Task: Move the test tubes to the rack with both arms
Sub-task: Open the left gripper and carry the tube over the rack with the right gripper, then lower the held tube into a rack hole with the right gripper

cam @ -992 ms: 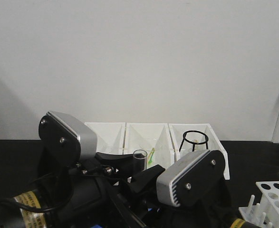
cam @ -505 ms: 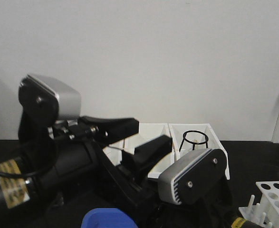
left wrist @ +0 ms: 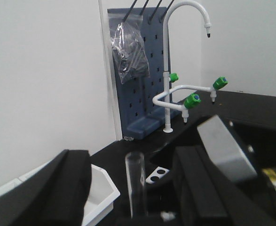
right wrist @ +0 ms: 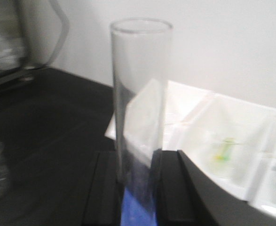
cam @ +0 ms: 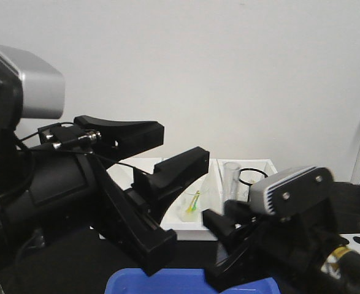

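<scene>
My right gripper (cam: 229, 217) is shut on a clear test tube (cam: 232, 177) and holds it upright in front of the white bins. In the right wrist view the tube (right wrist: 140, 94) stands clamped between the two black fingers of this gripper (right wrist: 137, 188). My left gripper (cam: 184, 144) is open and raised at left centre. In the left wrist view the tube (left wrist: 137, 183) stands between the wide-open fingers of the left gripper (left wrist: 131, 157) without touching either. A corner of the white rack (cam: 359, 242) shows at the lower right, and also in the left wrist view (left wrist: 157, 174).
Three white bins (cam: 195, 233) stand at the back; the middle one holds a flask with green-yellow contents (cam: 192, 205), the right one a black wire ring (cam: 252, 174). A blue object (cam: 186, 283) lies at the front. A white faucet (left wrist: 168, 70) and pegboard (left wrist: 138, 70) stand at the counter's end.
My left arm has lifted with its jaws open. My right arm has moved right, with the test tube upright in its jaws.
</scene>
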Tool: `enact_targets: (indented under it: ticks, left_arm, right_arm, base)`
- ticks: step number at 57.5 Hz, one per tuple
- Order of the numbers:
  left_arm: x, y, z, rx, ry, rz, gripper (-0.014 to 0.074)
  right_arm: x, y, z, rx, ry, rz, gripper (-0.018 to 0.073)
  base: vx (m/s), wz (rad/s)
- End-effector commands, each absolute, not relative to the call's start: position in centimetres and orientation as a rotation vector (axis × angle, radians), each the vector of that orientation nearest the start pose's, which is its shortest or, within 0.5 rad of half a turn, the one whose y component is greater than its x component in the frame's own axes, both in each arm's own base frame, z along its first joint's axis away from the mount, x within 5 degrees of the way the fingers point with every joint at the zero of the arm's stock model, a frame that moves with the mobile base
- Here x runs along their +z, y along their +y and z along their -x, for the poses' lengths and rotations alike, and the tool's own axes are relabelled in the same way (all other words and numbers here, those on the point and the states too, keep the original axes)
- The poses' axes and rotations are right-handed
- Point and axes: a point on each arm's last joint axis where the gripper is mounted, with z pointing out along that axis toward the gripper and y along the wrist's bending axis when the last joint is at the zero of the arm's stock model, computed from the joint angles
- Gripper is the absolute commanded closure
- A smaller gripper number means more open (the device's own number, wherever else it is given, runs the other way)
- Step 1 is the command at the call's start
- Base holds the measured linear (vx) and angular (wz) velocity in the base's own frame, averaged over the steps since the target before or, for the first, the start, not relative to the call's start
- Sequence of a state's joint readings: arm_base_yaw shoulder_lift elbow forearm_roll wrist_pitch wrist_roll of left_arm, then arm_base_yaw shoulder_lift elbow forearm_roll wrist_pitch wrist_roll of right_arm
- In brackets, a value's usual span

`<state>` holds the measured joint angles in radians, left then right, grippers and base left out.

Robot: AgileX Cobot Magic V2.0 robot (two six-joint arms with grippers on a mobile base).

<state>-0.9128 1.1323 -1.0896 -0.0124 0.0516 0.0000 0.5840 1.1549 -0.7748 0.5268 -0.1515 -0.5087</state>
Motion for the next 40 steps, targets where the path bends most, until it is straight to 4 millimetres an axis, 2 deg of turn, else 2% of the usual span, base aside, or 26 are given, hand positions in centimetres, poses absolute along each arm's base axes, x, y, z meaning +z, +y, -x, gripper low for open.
enact_targets:
  ticks: [1,12,22,27,33,40]
  left_arm:
    - [45.3,-19.4,-15.0,-0.757,1.343,-0.648,0.0098]
    - [45.2,-19.4,-15.0,-0.756,1.351,-0.651,0.0098]
    - [45.2,-19.4,-15.0,-0.755,1.353,-0.652,0.0098]
    - [45.2,-19.4,-15.0,-0.755,1.353,-0.652,0.0098]
    - [45.2,-19.4,-15.0,-0.753,1.358,-0.655,0.0098]
    - [45.2,-19.4,-15.0,-0.749,1.356,-0.658,0.0098]
  right_arm:
    - [36.0,10.3,-22.6,0.259,1.579,0.318,0.0567]
    - [36.5,3.4,-22.8,0.05,1.631,0.147,0.0567]
    - [34.6,-2.6,-21.2,-0.168,1.64,-0.082,0.0567]
    - [32.4,-4.1,-20.5,-0.248,1.651,-0.155,0.0566]
    - [30.0,-4.8,-19.7,-0.325,1.632,-0.199,0.0566]
    - [29.4,-4.9,-19.2,-0.364,1.557,-0.2,0.0566]
  base:
    - [0.0,0.0]
    - [0.0,0.0]
    - [0.0,0.0]
    - [0.0,0.0]
    - [0.0,0.0]
    - [0.0,0.0]
